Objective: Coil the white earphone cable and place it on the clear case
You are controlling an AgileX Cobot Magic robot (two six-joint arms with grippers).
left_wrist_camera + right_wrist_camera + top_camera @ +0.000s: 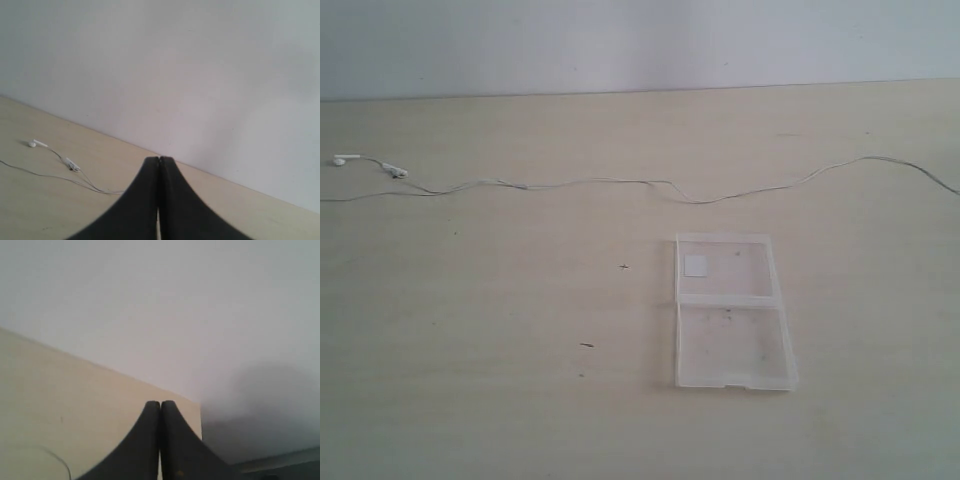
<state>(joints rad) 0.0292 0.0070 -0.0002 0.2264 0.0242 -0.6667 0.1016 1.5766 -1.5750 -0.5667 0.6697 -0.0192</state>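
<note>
One wide desk (470,400) of pale wood is seen, with a plain light wall (620,40) behind it. The white earphone cable (610,182) is stretched out in a long wavy line across the part of the desk near the wall, with its earbuds (398,172) at the left end. The clear case (730,310) is laid open and flat, apart from the cable. A small white sticker (696,265) is seen in the half nearer the wall. The left pincer (159,160) and the right pincer (160,403) are both pressed together with nothing held, and both are pointed toward the wall.
</note>
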